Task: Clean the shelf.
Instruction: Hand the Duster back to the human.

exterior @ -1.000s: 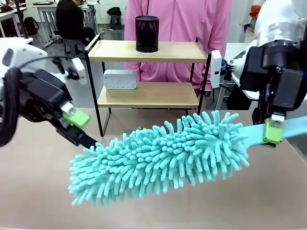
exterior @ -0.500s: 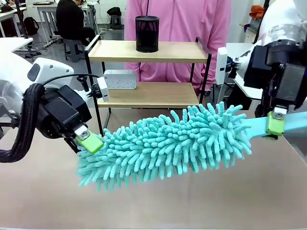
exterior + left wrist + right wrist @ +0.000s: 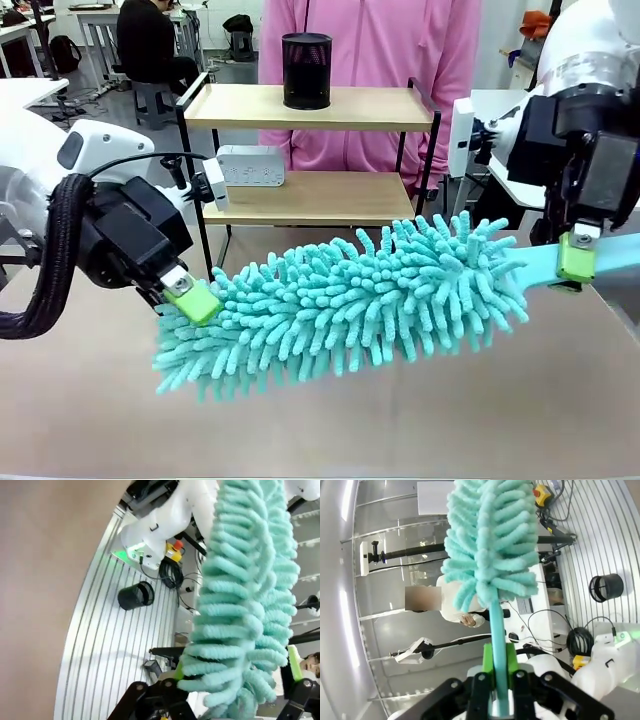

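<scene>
The shelf [image 3: 300, 200], two light wooden boards in a thin black frame, stands at the table's far side. A fluffy teal duster [image 3: 350, 305] hangs level above the table in front of it. My right gripper [image 3: 577, 258] is shut on its teal handle [image 3: 535, 265], also seen in the right wrist view, where the handle [image 3: 495, 630] runs up from the right gripper [image 3: 499, 680] to the duster head [image 3: 490, 535]. My left gripper [image 3: 190, 300] is closing on the duster's free tip, with the strands [image 3: 240, 605] between its fingers [image 3: 295, 665].
A black mesh cup [image 3: 306, 70] stands on the shelf's top board and a white box [image 3: 250, 165] on the lower one. A person in a pink top [image 3: 370, 45] stands right behind the shelf. The brown table [image 3: 320, 430] spreads under the duster.
My left gripper swung in to the right, met the duster's tip and began to close on it. The right gripper held the handle nearly still, keeping the duster above the table.
</scene>
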You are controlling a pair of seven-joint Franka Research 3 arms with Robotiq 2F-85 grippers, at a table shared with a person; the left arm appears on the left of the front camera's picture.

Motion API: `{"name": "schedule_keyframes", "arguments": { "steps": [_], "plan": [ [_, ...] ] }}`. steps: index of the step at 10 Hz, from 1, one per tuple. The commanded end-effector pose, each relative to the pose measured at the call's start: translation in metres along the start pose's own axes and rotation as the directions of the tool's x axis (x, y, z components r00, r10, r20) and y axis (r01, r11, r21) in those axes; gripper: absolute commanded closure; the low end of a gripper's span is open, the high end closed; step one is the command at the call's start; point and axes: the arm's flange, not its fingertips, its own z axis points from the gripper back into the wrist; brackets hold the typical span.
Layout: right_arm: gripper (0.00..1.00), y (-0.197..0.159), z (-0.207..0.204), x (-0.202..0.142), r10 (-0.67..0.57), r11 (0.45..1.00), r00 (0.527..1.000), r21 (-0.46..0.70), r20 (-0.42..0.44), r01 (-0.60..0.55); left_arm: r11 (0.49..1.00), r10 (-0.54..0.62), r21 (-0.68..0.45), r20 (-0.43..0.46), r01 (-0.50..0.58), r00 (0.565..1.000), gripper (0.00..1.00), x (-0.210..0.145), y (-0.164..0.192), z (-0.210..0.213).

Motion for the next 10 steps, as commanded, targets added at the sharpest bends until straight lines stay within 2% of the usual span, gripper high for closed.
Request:
{"name": "schedule_keyframes", "arguments": {
  "steps": [1, 3, 4, 5, 6, 7, 10],
  "plan": [
    [0.87, 0.0062, 0.0117, -0.0083, 0.027, 1.0, 0.999, 0.001, -0.026, -0.027, 0.999, -0.041, 0.003, 0.045, 0.041, 0.998, 1.0, -0.0064, 0.0023, -0.012],
    [0.87, 0.0052, 0.0122, -0.009, 0.021, 1.0, 1.0, 0.002, -0.017, -0.021, 0.999, -0.031, -0.019, 0.024, 0.032, 0.999, 1.0, -0.0065, 0.0034, -0.0134],
    [0.87, 0.0046, 0.0122, -0.0097, 0.016, 1.0, 1.0, 0.001, -0.009, -0.016, 0.999, -0.031, -0.021, 0.027, 0.031, 0.999, 0.88, -0.0071, 0.0035, -0.0137],
    [0.87, 0.0042, 0.0128, -0.0098, 0.009, 1.0, 1.0, 0.001, -0.002, -0.009, 0.999, -0.02, -0.036, 0.018, 0.021, 1.0, 0.97, -0.0076, 0.0033, -0.0142],
    [0.87, 0.0037, 0.0132, -0.0094, 0.01, 1.0, 1.0, 0.002, -0.004, -0.01, 0.999, -0.02, -0.034, 0.012, 0.02, 1.0, 1.0, -0.0082, 0.0038, -0.0147],
    [0.87, 0.0035, 0.0138, -0.009, 0.007, 1.0, 1.0, 0.001, 0.0, -0.007, 0.997, 0.004, -0.076, -0.001, -0.004, 1.0, 1.0, -0.0099, 0.0037, -0.014],
    [0.87, 0.0004, 0.015, -0.0085, -0.002, 1.0, 1.0, 0.008, 0.007, 0.002, 0.998, 0.001, -0.07, 0.001, 0.0, 1.0, 1.0, -0.0098, 0.0036, -0.0129]
  ]
}}
